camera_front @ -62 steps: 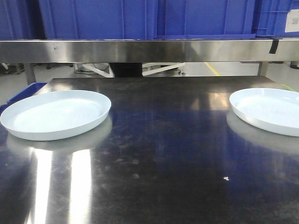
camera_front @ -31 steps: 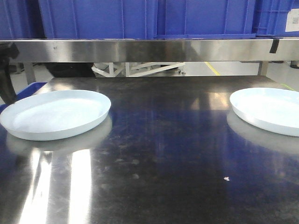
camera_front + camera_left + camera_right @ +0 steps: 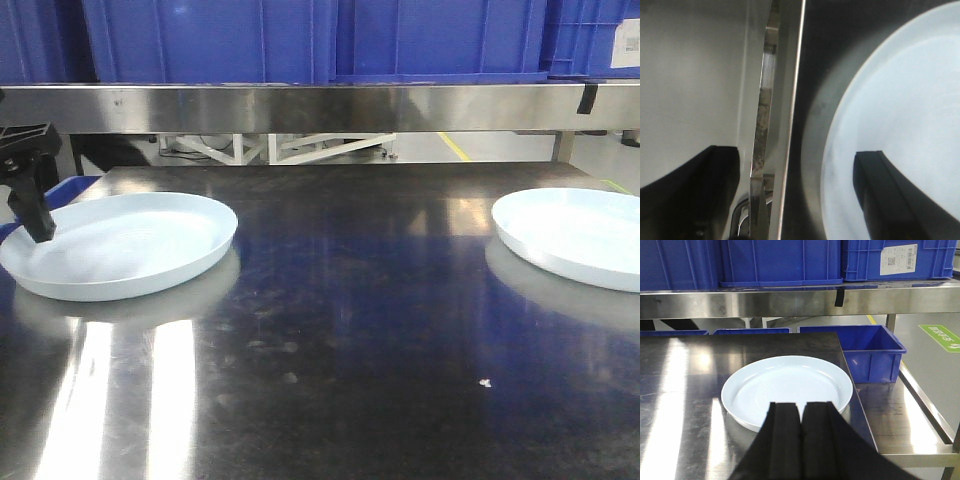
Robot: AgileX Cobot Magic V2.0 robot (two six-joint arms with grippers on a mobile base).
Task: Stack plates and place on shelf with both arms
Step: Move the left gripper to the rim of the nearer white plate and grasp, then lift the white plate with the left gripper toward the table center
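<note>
Two pale bluish-white plates lie flat and apart on the dark steel table, the left plate [image 3: 125, 245] and the right plate [image 3: 575, 235]. My left gripper [image 3: 792, 152] is open and straddles the left plate's [image 3: 900, 115] outer rim. One of its fingers [image 3: 885, 195] is above the plate and the other hangs off the table edge; a black finger [image 3: 32, 195] shows in the front view. My right gripper [image 3: 801, 407] is shut and empty, just short of the right plate's [image 3: 790, 387] near rim. The shelf beam [image 3: 320, 108] runs across behind the plates.
Blue crates [image 3: 330, 40] stand on top of the shelf. Another blue crate [image 3: 867, 352] sits low beside the table's right end, past the right plate. The table's left edge [image 3: 790, 100] lies close to the left plate's rim.
My left gripper has come into the front view from the left and dropped to the left plate's outer rim. Both plates stay where they were.
</note>
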